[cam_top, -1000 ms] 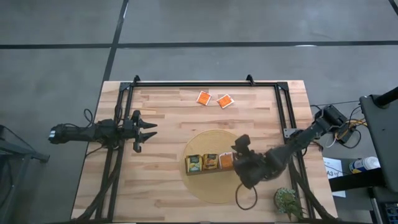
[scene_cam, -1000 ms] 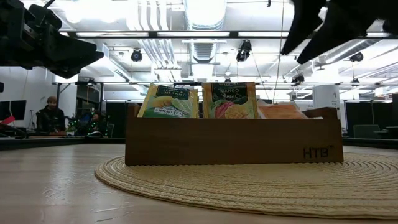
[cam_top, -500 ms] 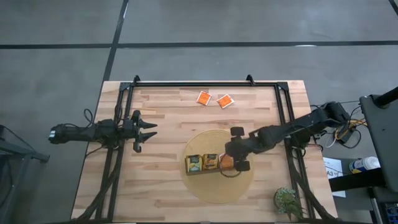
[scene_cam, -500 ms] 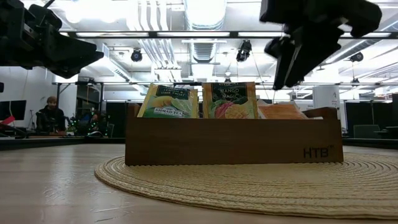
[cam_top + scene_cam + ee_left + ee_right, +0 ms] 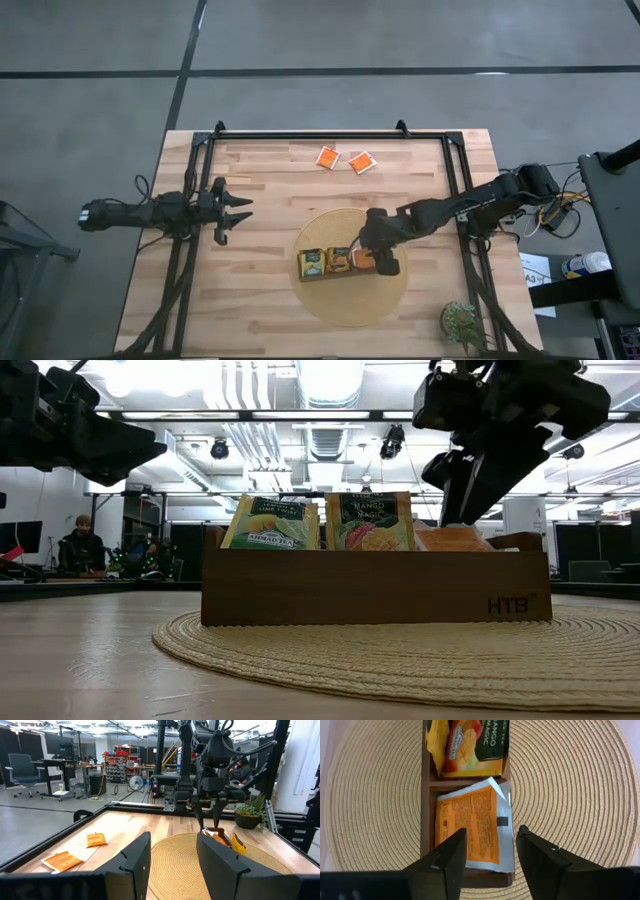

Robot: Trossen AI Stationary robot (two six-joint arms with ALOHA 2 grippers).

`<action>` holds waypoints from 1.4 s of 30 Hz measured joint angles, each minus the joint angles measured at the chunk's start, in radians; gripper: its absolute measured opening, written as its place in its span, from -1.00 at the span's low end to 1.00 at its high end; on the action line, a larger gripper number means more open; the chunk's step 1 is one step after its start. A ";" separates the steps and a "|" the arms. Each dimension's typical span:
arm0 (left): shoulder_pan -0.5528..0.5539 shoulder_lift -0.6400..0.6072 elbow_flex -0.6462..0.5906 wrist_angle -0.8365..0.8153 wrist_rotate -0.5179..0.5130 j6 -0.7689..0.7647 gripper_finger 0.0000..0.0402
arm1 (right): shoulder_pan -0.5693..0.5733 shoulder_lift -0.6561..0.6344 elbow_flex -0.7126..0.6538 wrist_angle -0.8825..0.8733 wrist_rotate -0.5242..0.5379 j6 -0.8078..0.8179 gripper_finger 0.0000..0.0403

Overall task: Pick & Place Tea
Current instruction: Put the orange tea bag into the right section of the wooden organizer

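Two bright orange square tea sachets (image 5: 327, 158) lie loose near the table's far edge, well apart from the brown three-compartment wooden tray (image 5: 338, 262) on the round woven mat (image 5: 345, 300). Directly over the tray's orange-filled end compartment (image 5: 470, 832) hovers the right gripper (image 5: 489, 851), fingers parted and empty. Off near the left edge, the left gripper (image 5: 236, 210) waits, also spread apart.

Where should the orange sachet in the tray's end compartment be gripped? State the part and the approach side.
Grip the orange sachet by its white edge, the part that rises clear of the wooden tray. Come straight down from above: the compartment walls block its sides, and it leans loosely inside rather than lying flat. The right end effector hangs open directly over it, so probably only a short descent is needed.
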 joint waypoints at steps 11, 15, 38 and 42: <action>0.000 0.000 0.000 0.000 0.000 0.000 -0.24 | 0.000 0.017 0.000 0.006 0.001 0.004 -0.18; 0.000 0.000 0.000 0.000 0.000 0.000 -0.24 | 0.000 0.073 -0.002 0.025 -0.001 -0.003 -0.19; 0.000 0.002 0.000 -0.001 0.000 0.000 -0.24 | 0.005 0.077 0.049 -0.017 -0.025 -0.095 -0.94; 0.000 0.002 0.000 -0.001 0.000 0.000 -0.24 | 0.016 0.077 0.049 -0.015 -0.024 -0.097 -0.96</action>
